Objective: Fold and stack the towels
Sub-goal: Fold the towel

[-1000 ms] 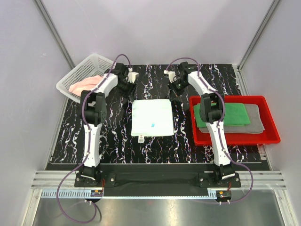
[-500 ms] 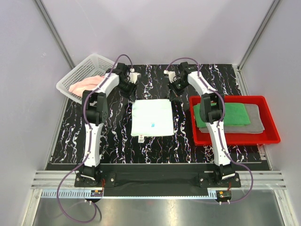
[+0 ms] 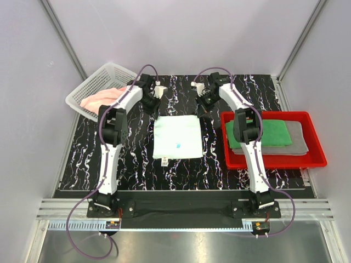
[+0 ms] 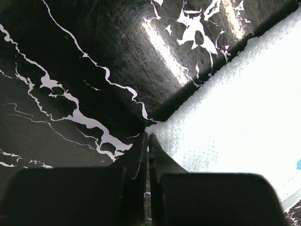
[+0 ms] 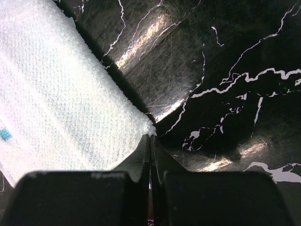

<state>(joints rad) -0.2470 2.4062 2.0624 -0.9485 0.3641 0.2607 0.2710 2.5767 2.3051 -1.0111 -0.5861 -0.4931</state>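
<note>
A pale mint-white towel [image 3: 176,136] lies flat on the black marbled table between the arms. My left gripper [image 3: 154,112] is down at its far left corner, jaws shut, with the corner of the towel [image 4: 235,108] pinched at the gripper tips [image 4: 148,137]. My right gripper [image 3: 201,113] is at the far right corner and is shut the same way, the towel [image 5: 61,103] meeting its tips [image 5: 150,137]. A green towel [image 3: 269,133] lies folded on a grey towel [image 3: 299,143]. A pink towel [image 3: 98,98] is bunched up at the far left.
The red tray [image 3: 274,163] holding the green and grey towels sits at the right, close beside the right arm. The white mesh basket [image 3: 96,82] with the pink towel stands at the far left corner. Grey walls enclose the table.
My left gripper moved slightly right to the towel's far left corner and closed on it. The right gripper stayed shut in place. The towel has not shifted.
</note>
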